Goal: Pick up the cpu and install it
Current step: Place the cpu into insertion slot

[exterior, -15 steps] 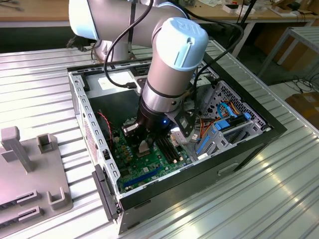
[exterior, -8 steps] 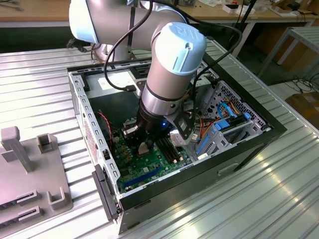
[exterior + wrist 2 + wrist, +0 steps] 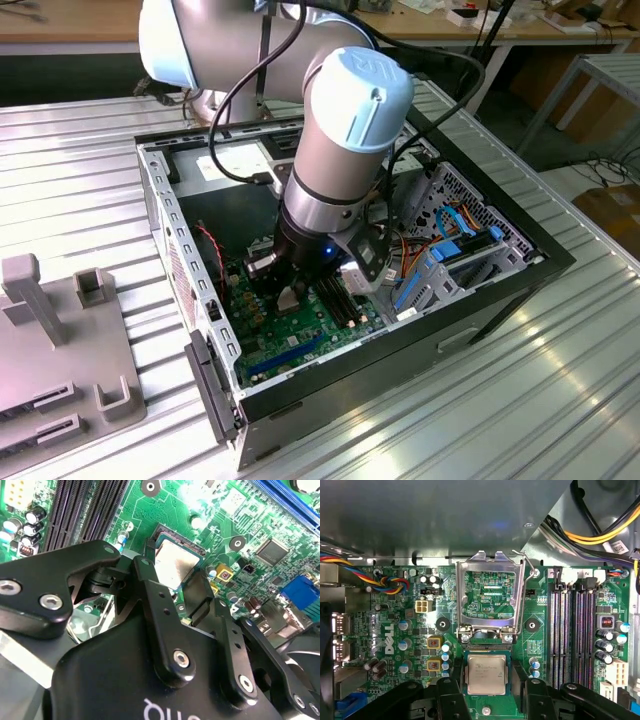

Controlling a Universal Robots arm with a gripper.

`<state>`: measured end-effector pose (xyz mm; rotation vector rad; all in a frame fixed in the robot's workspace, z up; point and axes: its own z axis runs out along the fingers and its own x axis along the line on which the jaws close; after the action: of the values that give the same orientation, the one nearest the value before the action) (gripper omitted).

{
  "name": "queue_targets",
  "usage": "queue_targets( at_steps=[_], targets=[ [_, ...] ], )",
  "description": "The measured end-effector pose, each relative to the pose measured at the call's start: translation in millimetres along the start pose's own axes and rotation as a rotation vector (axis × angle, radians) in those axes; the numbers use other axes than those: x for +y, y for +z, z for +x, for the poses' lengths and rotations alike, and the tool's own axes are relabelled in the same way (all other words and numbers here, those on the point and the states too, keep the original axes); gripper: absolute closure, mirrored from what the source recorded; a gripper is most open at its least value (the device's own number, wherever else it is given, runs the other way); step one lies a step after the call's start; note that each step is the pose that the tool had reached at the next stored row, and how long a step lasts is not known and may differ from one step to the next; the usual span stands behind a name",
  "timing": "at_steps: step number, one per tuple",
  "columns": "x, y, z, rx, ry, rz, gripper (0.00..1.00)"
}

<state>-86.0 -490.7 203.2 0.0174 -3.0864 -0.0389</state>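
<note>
Coloured wires (image 3: 390, 582), then open silver frame (image 3: 485, 560). Just by it: cpu (image 3: 486, 674), flat in socket. Gripper (image 3: 487, 684) spread, one side each, pinching it. Prob. light, stiff, thin, easy to hurt; grab side edges. Then black mem slots (image 3: 572, 630).

Cpu (image 3: 486, 674): I logged one small square chip, dull grey metal top upward, lying flat and square in its socket (image 3: 486, 652).

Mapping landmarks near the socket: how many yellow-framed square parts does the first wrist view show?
2 yellow-framed parts: one level with the hinge of the socket frame, the other beside the cpu. More may be hidden.
</note>
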Motion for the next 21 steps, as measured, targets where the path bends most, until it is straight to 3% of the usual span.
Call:
queue_targets(
  at_steps=[15, 21],
  targets=[
    [-0.1, 4.5, -0.2, -0.0006, 0.000, -0.0001, 0.53],
    [-0.1, 4.4, -0.2, -0.0086, 0.000, 0.0000, 0.53]
  ],
)
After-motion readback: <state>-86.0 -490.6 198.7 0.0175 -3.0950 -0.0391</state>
